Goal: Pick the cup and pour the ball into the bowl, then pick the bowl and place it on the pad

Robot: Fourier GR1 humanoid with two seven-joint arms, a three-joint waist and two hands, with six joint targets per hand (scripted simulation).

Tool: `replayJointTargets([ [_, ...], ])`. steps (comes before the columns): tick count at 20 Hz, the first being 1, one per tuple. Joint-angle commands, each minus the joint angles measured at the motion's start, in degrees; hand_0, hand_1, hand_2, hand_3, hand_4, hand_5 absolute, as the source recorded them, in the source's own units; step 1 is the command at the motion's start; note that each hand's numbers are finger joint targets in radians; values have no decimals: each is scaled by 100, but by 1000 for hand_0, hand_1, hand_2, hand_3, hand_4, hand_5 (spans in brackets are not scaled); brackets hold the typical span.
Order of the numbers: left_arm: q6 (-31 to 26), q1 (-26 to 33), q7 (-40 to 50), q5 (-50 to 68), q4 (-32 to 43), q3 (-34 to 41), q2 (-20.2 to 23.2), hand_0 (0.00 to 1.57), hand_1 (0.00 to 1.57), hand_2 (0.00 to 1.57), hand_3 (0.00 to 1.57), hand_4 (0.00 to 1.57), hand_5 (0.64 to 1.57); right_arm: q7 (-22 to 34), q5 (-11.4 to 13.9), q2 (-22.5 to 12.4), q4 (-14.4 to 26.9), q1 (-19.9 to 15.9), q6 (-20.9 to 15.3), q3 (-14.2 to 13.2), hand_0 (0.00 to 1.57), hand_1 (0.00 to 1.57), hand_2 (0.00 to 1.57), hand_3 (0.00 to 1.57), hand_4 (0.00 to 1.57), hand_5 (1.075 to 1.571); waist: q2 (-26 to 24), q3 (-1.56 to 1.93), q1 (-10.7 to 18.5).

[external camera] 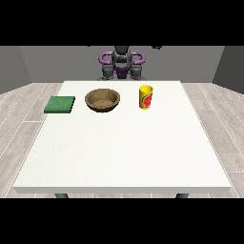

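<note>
Hands first: you cannot make them out with any certainty. The robot [122, 63] sits small at the far edge of the table, its arms mostly out of view above, with two grey, rounded shapes low at its front, one at the view's left [107, 71] and one at the view's right [137, 71]. Those are not the hands, and how the hands' fingers lie, you cannot tell from this view. Neither reaches out over the table, and neither touches anything on it.

Moving outward from the robot, you come to the white table [124, 152], which spreads wide toward the camera. All three objects stand in a row along its far part, well short of the near edge.

The cup [146, 97] stands upright to the right of centre, yellow with a red mark on its side. You cannot see into it, so the ball is hidden from you.

The bowl [102, 100] sits left of the cup, apart from it, brown and round with its opening facing up; its inside looks speckled, and you see nothing lying in it.

The pad [60, 105] lies flat farther left, a green square close to the table's left edge, near the bowl but not touching it.
</note>
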Motion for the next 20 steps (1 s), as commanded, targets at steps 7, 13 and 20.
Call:
replayJointTargets([
  [7, -167, -585, -2314, -241, 1235, 500, 143, 0, 0, 0, 0, 566, 1507, -1846, -110, 110, 651, -290, 492, -176, 0, 0, 0, 0, 683, 1539, 1926, -1, -164],
  [13, -457, -757, -3403, -247, 2572, 602, 164, 0, 0, 0, 0, 360, 1483, -1813, -232, -150, 962, -761, 550, -549, 0, 0, 0, 0, 681, 1551, 2164, -2, -123],
  [20, -839, -1199, -3991, -68, 3841, 1037, 530, 0, 0, 0, 0, 0, 1441, -2400, -720, -424, 1678, -662, 1118, -1100, 0, 0, 0, 0, 667, 1560, 2206, -1, -246],
])
